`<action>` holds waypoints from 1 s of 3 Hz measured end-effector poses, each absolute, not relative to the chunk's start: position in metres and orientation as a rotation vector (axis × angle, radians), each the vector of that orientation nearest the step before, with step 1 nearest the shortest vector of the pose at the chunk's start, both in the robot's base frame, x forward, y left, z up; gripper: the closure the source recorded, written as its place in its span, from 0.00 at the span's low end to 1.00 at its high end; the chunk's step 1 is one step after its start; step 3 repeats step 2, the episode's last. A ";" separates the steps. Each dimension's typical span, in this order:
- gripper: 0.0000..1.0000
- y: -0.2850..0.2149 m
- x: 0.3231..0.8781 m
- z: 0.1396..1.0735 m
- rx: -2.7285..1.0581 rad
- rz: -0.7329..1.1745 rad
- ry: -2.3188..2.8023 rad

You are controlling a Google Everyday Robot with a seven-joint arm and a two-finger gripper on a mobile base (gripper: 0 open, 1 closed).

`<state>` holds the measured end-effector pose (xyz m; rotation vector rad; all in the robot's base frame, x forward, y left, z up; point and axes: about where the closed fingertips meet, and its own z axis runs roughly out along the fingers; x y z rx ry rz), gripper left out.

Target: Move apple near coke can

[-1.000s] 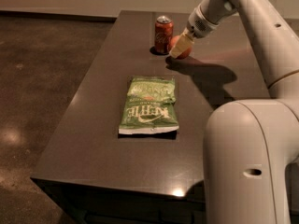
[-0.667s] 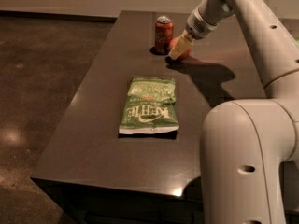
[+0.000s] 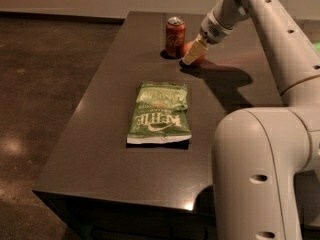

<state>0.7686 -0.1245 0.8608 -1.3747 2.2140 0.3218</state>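
The coke can (image 3: 175,37), red with a silver top, stands upright at the far end of the dark table (image 3: 100,134). The apple (image 3: 199,59) sits just right of the can, close to it but apart, and only a reddish sliver of it shows. My gripper (image 3: 194,51) comes down from the upper right and sits right at the apple, covering most of it from this side. The apple appears to rest on the tabletop.
A green chip bag (image 3: 160,113) lies flat in the middle of the table, nearer than the can. My arm's large white body (image 3: 260,169) fills the lower right. The table's left edge drops to a dark floor (image 3: 40,84).
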 end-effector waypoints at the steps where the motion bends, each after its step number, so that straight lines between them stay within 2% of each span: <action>1: 0.00 -0.136 0.769 0.867 -1.374 0.301 2.186; 3: 0.00 -0.136 0.769 0.867 -1.374 0.301 2.185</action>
